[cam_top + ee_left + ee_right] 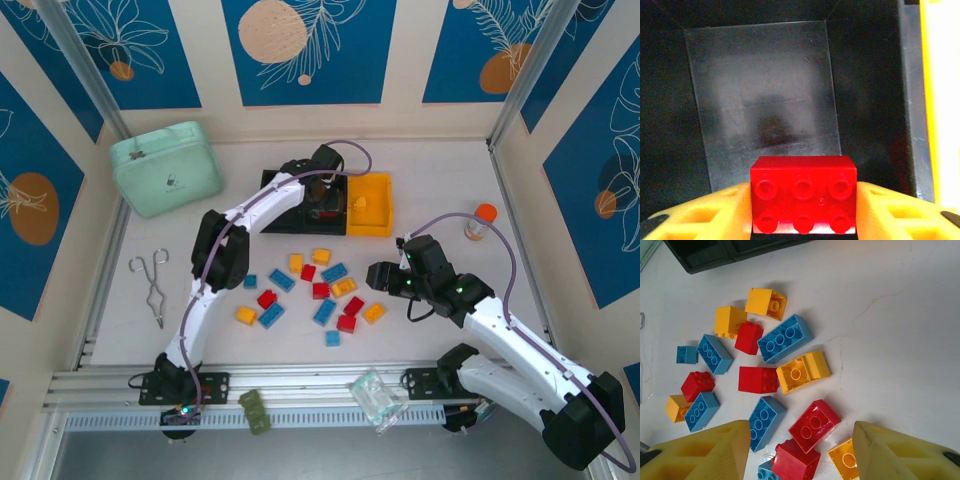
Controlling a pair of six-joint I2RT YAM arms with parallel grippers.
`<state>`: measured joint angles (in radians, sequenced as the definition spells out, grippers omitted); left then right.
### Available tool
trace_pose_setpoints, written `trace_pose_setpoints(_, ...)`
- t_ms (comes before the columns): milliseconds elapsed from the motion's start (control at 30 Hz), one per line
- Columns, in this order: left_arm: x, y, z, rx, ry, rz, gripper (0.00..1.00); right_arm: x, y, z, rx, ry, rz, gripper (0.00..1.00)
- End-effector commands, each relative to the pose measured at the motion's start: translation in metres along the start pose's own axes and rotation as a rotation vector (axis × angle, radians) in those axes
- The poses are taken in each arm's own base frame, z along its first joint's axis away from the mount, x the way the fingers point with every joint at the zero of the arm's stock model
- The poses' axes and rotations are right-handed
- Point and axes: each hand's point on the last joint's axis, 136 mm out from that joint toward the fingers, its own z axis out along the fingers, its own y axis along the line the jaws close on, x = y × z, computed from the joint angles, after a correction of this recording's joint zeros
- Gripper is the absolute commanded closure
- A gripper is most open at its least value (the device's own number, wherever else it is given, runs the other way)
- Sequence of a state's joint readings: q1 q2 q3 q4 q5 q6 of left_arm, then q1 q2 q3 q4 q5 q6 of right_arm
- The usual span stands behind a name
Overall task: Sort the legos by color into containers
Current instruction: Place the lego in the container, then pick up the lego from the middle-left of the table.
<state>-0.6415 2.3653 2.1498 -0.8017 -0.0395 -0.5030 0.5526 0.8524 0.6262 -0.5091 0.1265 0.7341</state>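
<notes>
My left gripper [325, 203] hangs over the middle black bin of the containers [283, 214], letting go of a red lego [803, 195] held studs-up between its yellow fingers [700, 215]. The bin's dark floor [765, 100] lies below it. The yellow bin [378, 226] to its right holds one yellow brick [360, 203]. Loose blue, red and yellow legos [322, 290] are scattered on the table's middle. My right gripper [381, 277] [800, 450] stands open above the pile's right edge, over an upturned red brick [814, 425], a second red brick [795, 460] and a blue one [765, 422].
A mint-green case [165, 167] sits at the back left, metal forceps [153, 285] at the left. An orange-capped bottle [481, 222] stands at the right. A dark green brick [255, 410] and a clear plastic bag [375, 398] rest on the front rail.
</notes>
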Motion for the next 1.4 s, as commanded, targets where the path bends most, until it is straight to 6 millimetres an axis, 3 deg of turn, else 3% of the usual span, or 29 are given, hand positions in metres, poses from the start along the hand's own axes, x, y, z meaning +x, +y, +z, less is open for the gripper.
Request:
trace_pose_setpoints(0,-0.001,-0.002,-0.005,-0.018,-0.005,0.021,0.43,0.002,0.003,-0.002,-0.025,0.007,0.009,0.44)
trace_pose_setpoints(233,-0.007,-0.014,-0.026,0.019,-0.034,0.024,0.37,0.001,0.004,-0.003,-0.03,0.004,0.01,0.44)
trace_pose_setpoints(433,-0.01,-0.032,-0.064,0.09,-0.076,0.042,0.36,0.0,0.008,-0.004,-0.034,0.015,0.012,0.43)
trace_pose_setpoints(600,0.006,-0.036,-0.101,0.152,-0.102,0.067,0.36,0.002,0.017,-0.007,-0.06,0.031,-0.02,0.42)
trace_pose_setpoints(733,0.038,-0.025,-0.124,0.191,-0.095,0.107,0.35,0.005,0.031,-0.012,-0.115,0.049,-0.088,0.39)
trace_pose_setpoints(967,0.11,0.023,-0.147,0.141,-0.043,0.155,0.34,0.017,0.054,-0.019,-0.222,0.102,-0.18,0.38)
trace_pose_setpoints(1133,0.157,0.053,-0.149,0.099,0.011,0.159,0.34,0.035,0.069,-0.022,-0.299,0.152,-0.251,0.38)
trace_pose_setpoints(1367,0.206,0.088,-0.142,0.022,0.101,0.146,0.34,0.05,0.068,-0.02,-0.305,0.205,-0.262,0.38)
